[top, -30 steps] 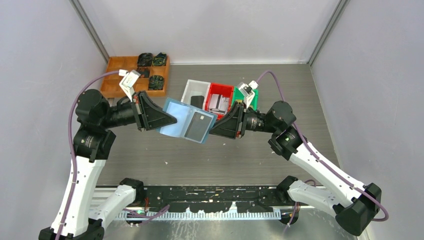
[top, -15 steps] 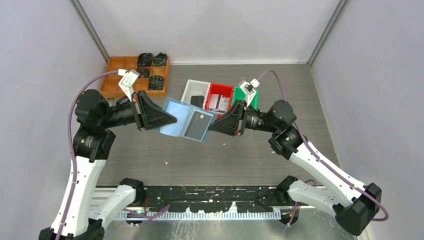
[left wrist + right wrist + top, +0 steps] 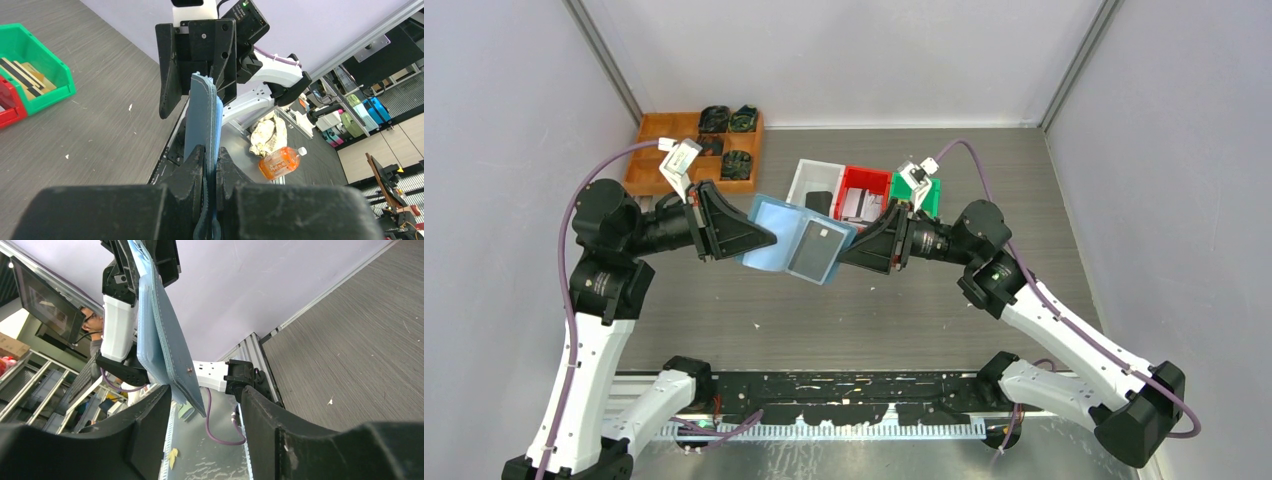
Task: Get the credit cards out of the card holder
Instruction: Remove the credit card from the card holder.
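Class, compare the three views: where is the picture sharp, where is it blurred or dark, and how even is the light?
Top view: soft even light, sharp throughout, faint shadows on the table. Left wrist view: the left gripper is a dark, soft-focus mass, while the card holder is crisp. Right wrist view: the right gripper looms dark and blurred; the card holder is sharp.

No legible text, label or number anywhere.
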You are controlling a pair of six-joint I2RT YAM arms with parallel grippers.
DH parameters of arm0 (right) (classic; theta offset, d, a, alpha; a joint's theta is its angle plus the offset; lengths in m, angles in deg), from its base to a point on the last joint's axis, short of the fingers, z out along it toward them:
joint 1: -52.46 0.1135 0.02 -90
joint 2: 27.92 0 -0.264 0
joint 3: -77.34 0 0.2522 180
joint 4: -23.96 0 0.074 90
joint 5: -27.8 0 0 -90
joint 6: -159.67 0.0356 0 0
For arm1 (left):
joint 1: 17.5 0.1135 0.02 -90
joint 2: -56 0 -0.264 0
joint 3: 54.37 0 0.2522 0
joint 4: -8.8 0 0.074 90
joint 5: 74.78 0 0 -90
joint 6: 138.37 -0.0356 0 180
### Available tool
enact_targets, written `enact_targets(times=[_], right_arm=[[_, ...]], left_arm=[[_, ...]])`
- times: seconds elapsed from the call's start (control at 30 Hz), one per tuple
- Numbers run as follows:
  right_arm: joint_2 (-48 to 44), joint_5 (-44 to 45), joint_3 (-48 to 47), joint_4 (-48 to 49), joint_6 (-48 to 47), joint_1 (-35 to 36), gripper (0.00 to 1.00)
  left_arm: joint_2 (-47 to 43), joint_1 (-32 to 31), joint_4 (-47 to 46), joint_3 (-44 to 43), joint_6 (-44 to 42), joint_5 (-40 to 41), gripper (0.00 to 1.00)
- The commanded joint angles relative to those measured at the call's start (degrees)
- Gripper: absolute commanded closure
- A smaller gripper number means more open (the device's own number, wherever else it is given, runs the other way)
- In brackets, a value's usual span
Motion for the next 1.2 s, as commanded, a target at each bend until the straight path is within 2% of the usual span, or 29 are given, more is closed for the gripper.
enact_targets(times=[0.0, 0.23, 0.37, 0.53, 0.73, 0.87, 1.07, 1.17], right_arm=[[0.19, 3.87, -2.58, 1.69, 0.42, 1.15, 0.39], [0.54, 9.16, -2.72, 1.15, -0.03, 3.79, 0.34], [0.45, 13.65, -4.15, -2.61, -1.5, 4.55, 0.32], [-0.39, 19.86, -6.01, -8.66, -4.16, 4.93, 0.32], [-1.08, 23.05, -6.9, -9.33, -5.15, 6.36, 0.32], [-1.45, 20.32, -6.49, -7.06, -5.56, 7.56, 0.31], [-2.34, 4.75, -4.82, -5.24, -7.26, 7.69, 0.3], [-3.94, 3.95, -3.88, -5.59, -8.05, 7.69, 0.31]], left_arm=[[-0.66, 0.23, -2.77, -1.72, -0.19, -0.75, 1.0], [-0.57, 0.22, -1.38, -1.81, -1.82, -0.25, 1.0], [-0.48, 0.23, -0.63, -2.13, -2.51, -0.21, 1.0], [-0.57, 0.19, -0.29, -2.32, -3.04, -0.22, 1.0], [-0.46, 0.18, 0.21, -2.34, -3.7, -0.01, 1.0], [-0.26, 0.22, 0.43, -2.65, -3.9, 0.09, 1.0], [0.06, 0.23, 0.64, -3.61, -3.91, -0.02, 1.0], [0.11, 0.18, 0.56, -3.61, -3.86, -0.1, 1.0]])
